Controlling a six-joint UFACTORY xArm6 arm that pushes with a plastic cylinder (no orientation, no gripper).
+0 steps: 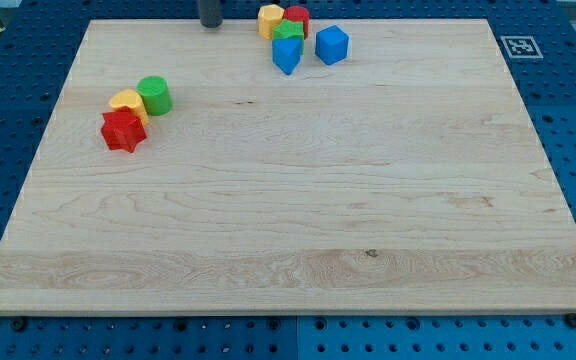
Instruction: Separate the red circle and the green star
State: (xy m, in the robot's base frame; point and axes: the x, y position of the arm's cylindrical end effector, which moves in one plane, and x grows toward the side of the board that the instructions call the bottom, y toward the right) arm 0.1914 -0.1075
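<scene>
At the top edge of the pale wooden worktop [288,200], the red circle block [298,17] touches the green star block [288,30]. The dark rod's tip [211,25] stands left of them, apart; no jaws exist here.

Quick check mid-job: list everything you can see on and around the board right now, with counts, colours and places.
Red circle: 1, red, top cluster, touching the green star.
Green star: 1, green, top cluster, between red circle and blue blocks.
Yellow block: 1, yellow, left end of top cluster.
Blue blocks: 2, blue, one below the star, one to the view's right.
Green cylinder: 1, green, left cluster.
Second yellow block: 1, yellow, left cluster.
Red block: 1, red, left cluster's bottom.
Board: 1, pale wood, centre.
Marker tag: 1, black-white, beside board's top right corner.
My tip: 1, dark, top edge, left of top cluster, apart from it.
</scene>
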